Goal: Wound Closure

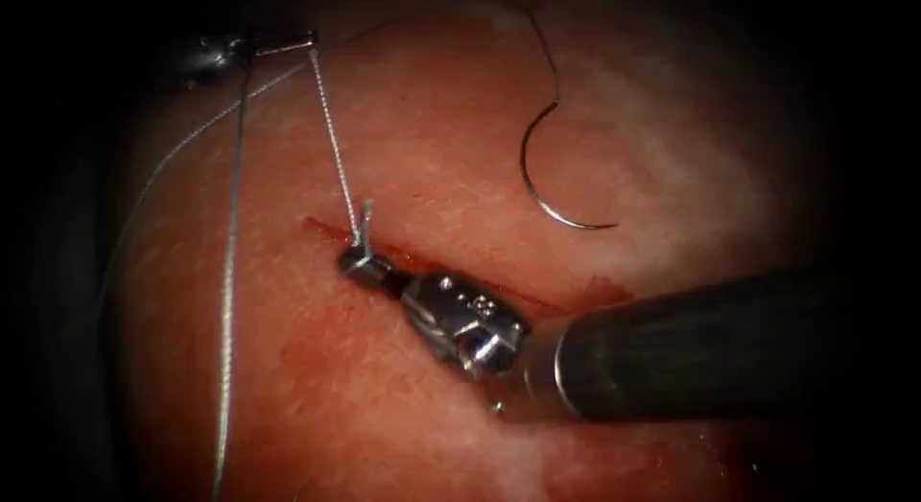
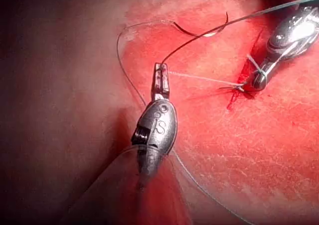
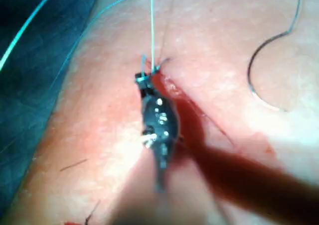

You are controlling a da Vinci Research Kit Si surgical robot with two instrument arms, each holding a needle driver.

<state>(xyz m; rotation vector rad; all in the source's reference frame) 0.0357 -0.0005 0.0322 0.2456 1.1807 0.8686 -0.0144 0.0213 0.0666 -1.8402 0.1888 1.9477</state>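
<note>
My right tool point(image 1: 363, 262) sits on the cut point(image 1: 576, 293), its tip at the cut's left end, closed on a short thread end point(image 1: 366, 217) at the knot. From there a taut thread point(image 1: 331, 128) runs up and left to my left tool point(image 1: 312, 41), which grips it well away from the cut, far from the right tool. The needle point(image 1: 547, 180) lies loose on the tissue point(image 1: 403, 416), up and right of the right tool, beyond the cut, held by neither.

Right tool point(image 3: 145, 79) grips thread point(image 3: 152, 26) at the cut point(image 3: 184, 103); needle point(image 3: 259, 80) lies free.
</note>
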